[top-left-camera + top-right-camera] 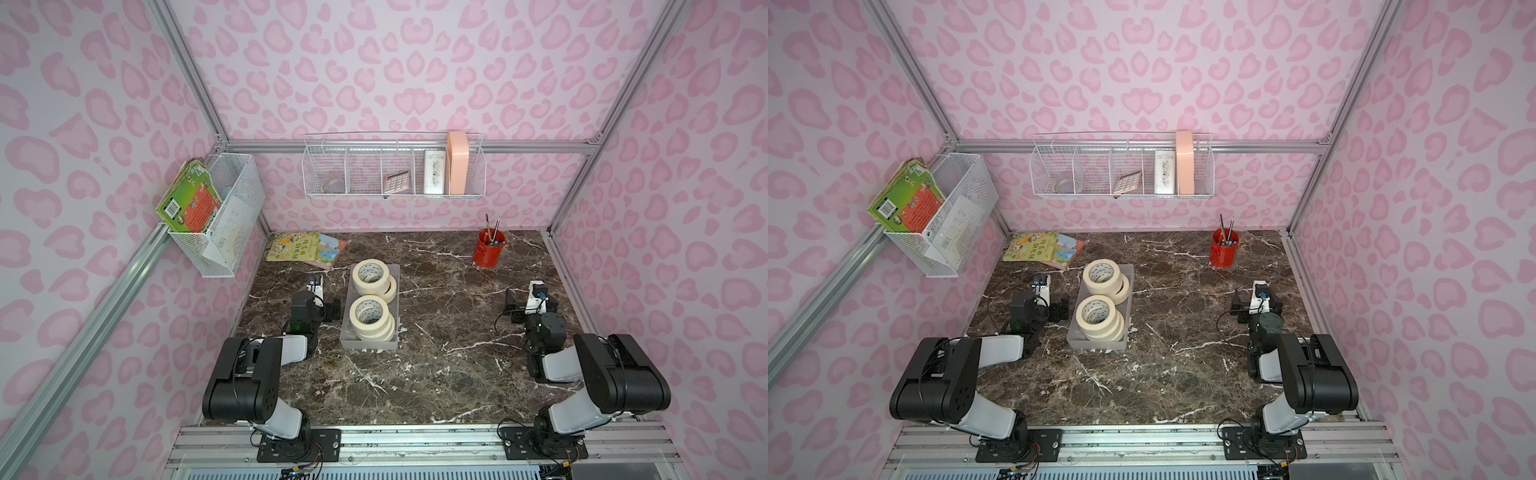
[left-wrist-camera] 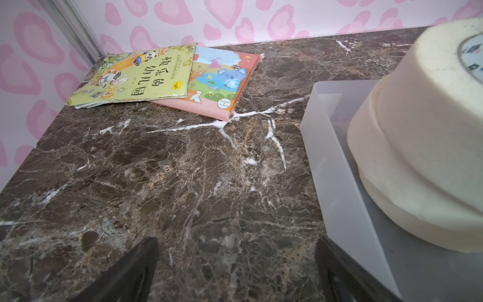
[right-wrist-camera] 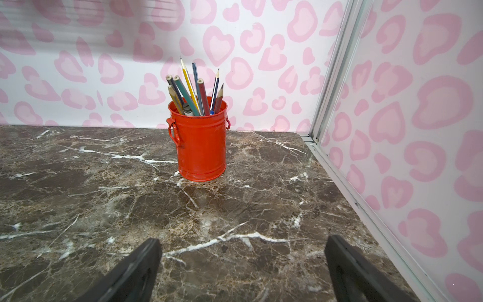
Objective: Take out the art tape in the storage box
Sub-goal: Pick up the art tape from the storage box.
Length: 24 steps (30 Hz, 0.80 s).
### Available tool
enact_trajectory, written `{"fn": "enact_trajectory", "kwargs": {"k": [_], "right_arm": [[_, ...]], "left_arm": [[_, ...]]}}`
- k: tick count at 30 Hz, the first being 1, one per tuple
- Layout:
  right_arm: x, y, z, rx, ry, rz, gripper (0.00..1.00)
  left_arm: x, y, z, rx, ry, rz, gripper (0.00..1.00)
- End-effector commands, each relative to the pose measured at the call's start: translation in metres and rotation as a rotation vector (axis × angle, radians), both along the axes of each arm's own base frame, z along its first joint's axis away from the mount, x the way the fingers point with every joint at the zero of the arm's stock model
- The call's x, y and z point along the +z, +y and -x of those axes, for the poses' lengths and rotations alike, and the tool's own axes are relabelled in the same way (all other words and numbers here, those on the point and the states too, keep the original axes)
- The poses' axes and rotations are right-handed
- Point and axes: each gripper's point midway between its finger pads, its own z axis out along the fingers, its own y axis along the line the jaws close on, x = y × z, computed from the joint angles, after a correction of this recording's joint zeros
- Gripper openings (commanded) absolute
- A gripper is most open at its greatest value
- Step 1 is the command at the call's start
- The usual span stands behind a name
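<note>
Cream masking-tape rolls [image 1: 372,332] sit in two stacks inside translucent grey plastic storage box [image 1: 368,345], left of centre on brown marble table [image 1: 436,374]. Left fingers [image 2: 138,266] spread, just beside box at its 9 o'clock. Right fingers [image 3: 138,266] spread, at its 3 o'clock, well apart.

The left arm [image 1: 245,382] and right arm [image 1: 615,374] sit folded, elbows raised behind each claw; left gripper [image 2: 236,251] and right gripper [image 3: 241,248] both spread their jaws wide apart, gripping nothing

Black-and-white arms [image 1: 245,378], thin black cables [image 1: 497,326]
</note>
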Motion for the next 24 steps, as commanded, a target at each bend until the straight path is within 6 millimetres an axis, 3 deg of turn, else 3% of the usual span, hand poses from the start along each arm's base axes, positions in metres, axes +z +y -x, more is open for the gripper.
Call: {"fn": "enact_trajectory", "kwargs": {"k": [1, 12, 14, 16, 21, 23, 24], "right_arm": [[0.002, 0.0, 0.0, -0.004, -0.008, 0.006, 1.0], [0.01, -0.002, -0.004, -0.036, 0.001, 0.02, 1.0], [0.015, -0.002, -0.008, -0.065, 0.025, 0.034, 1.0], [0.022, -0.005, -0.011, -0.112, 0.045, 0.042, 1.0], [0.045, 0.021, -0.027, -0.121, 0.167, 0.089, 1.0], [0.056, 0.03, -0.029, -0.118, 0.196, 0.06, 1.0], [0.063, 0.036, -0.032, -0.103, 0.222, 0.024, 1.0]], "left_arm": [[0.005, 0.0, -0.003, -0.002, -0.017, -0.001, 0.98], [0.012, -0.001, -0.004, -0.016, -0.046, -0.017, 0.96], [0.03, -0.003, -0.01, -0.037, -0.06, -0.035, 0.97], [0.038, -0.002, -0.008, -0.008, 0.048, -0.02, 0.97], [0.118, 0.003, -0.01, 0.077, -0.024, -0.103, 0.98], [0.149, -0.003, -0.011, 0.063, -0.034, -0.099, 0.95], [0.155, -0.011, -0.009, 0.02, 0.009, -0.096, 0.95]]}}
